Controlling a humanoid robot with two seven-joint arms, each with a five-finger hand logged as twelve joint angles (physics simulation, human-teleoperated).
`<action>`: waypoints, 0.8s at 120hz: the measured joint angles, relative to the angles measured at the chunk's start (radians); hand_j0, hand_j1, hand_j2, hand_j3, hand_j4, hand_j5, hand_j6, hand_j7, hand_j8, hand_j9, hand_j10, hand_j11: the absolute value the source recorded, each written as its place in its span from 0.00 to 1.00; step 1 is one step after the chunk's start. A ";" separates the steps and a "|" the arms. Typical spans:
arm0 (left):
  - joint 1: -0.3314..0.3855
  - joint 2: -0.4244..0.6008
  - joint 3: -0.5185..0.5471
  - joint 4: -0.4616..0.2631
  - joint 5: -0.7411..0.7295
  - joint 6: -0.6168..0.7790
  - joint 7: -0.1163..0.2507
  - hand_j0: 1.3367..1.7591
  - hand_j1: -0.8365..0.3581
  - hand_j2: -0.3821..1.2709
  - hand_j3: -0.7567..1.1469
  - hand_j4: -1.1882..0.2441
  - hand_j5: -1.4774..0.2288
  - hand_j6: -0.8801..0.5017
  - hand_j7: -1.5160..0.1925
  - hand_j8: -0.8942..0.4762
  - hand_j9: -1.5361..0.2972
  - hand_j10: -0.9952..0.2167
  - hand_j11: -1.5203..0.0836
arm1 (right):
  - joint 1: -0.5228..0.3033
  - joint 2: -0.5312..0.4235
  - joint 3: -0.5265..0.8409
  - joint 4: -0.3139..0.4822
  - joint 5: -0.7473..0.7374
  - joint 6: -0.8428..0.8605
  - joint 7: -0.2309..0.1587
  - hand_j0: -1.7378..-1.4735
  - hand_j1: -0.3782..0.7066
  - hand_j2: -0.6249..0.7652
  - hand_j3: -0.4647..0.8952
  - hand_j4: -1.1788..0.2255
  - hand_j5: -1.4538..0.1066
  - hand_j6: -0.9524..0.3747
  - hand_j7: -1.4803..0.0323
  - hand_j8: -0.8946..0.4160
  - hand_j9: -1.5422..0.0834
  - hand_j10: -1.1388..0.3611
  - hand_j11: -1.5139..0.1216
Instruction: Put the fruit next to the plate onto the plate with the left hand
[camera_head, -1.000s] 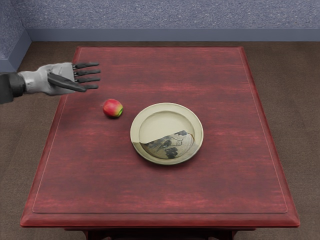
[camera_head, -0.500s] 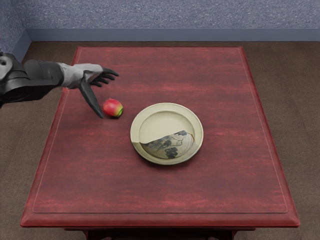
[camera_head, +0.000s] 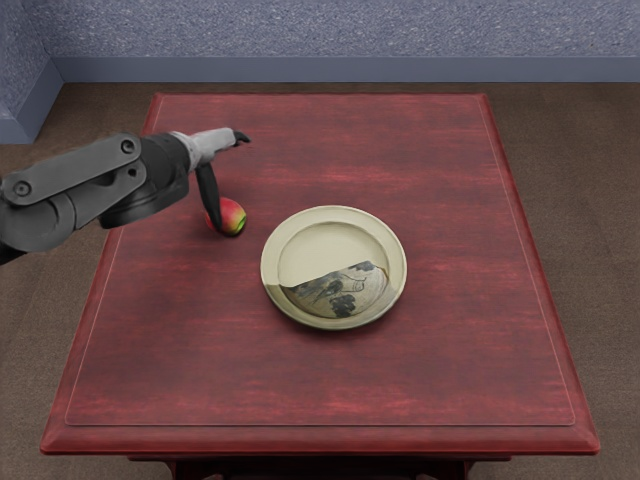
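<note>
The left hand (camera_head: 213, 150) is open: one dark digit (camera_head: 209, 192) points down along the left side of the small round red-and-green fruit (camera_head: 232, 217), while the other fingers extend up and to the right, clear of it. Nothing is gripped.

Change over the last second: the hand first hovered flat above the left edge of the dark red wooden table (camera_head: 450, 180), well apart from the fruit. It then turned and descended. The forearm has now swung in over the table edge, and the lowered digit overlaps the fruit's left flank; actual contact cannot be confirmed from this view.

The fruit has not shifted. It rests on the table just beside the upper-left rim of the round cream ceramic plate (camera_head: 268, 272), apart from it. The plate is likewise unmoved.

Assessment: the approach phase is nearly complete and the grasp has not begun. The remaining fingers must close around the fruit's far side before lifting. Pressure from the one digit alone could roll the fruit towards the plate.
</note>
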 joint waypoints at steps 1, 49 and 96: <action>-0.001 0.000 0.007 0.001 0.000 0.002 0.000 0.76 0.91 0.24 0.40 0.77 0.80 0.57 0.82 0.59 0.78 0.75 0.88 | 0.000 0.000 0.000 0.000 0.000 0.000 0.000 0.30 0.03 0.45 0.34 0.84 0.93 0.72 0.98 0.68 0.95 0.76 0.93; -0.041 -0.074 0.182 0.087 0.001 0.078 0.000 0.76 0.90 0.24 0.40 0.76 0.79 0.56 0.81 0.58 0.77 0.74 0.87 | 0.000 0.000 0.000 0.000 0.000 0.000 0.000 0.30 0.03 0.45 0.34 0.84 0.93 0.72 0.98 0.68 0.95 0.76 0.93; -0.048 -0.138 0.230 0.162 0.002 0.161 0.000 0.76 0.75 0.29 0.40 0.65 0.67 0.45 0.69 0.47 0.66 0.61 0.74 | 0.000 0.000 0.000 0.000 0.000 0.000 0.000 0.30 0.03 0.45 0.34 0.84 0.93 0.72 0.98 0.68 0.95 0.76 0.93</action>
